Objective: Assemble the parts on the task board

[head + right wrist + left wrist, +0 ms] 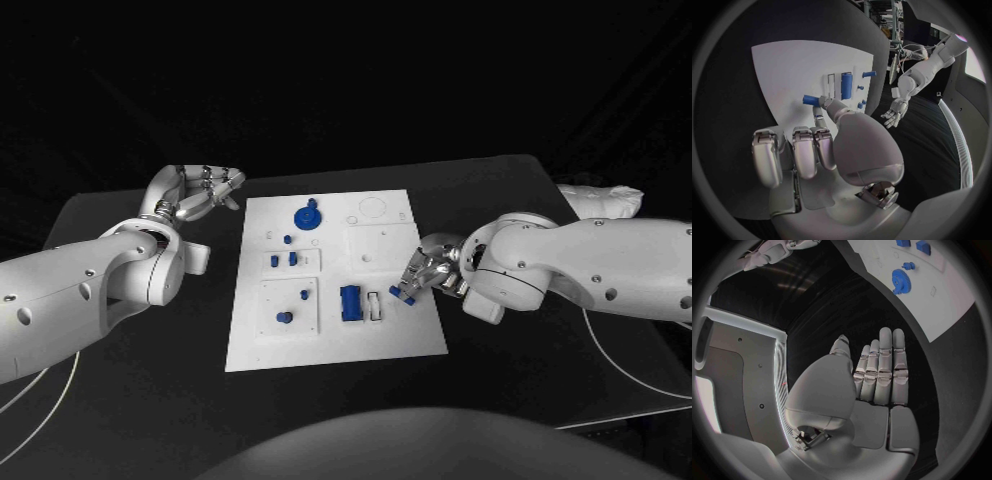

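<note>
The white task board (387, 335) lies in the middle of the black table. On it stand a blue gear (307, 216), two small blue blocks (283, 259), a long blue block (351, 302) and a short blue peg (284, 318). My right hand (428, 268) hovers over the board's right edge and pinches a small blue peg (402, 293) between thumb and a finger; the right wrist view shows this peg (809, 99) at the fingertips (821, 102), with the other fingers curled. My left hand (203, 189) is partly open beside the board's far left corner, holding nothing.
A white slot (376, 306) sits just right of the long blue block, close under the held peg. The left wrist view shows the gear (899, 281) on the board (945, 300) beyond my left hand (876, 375). Bare black table surrounds the board.
</note>
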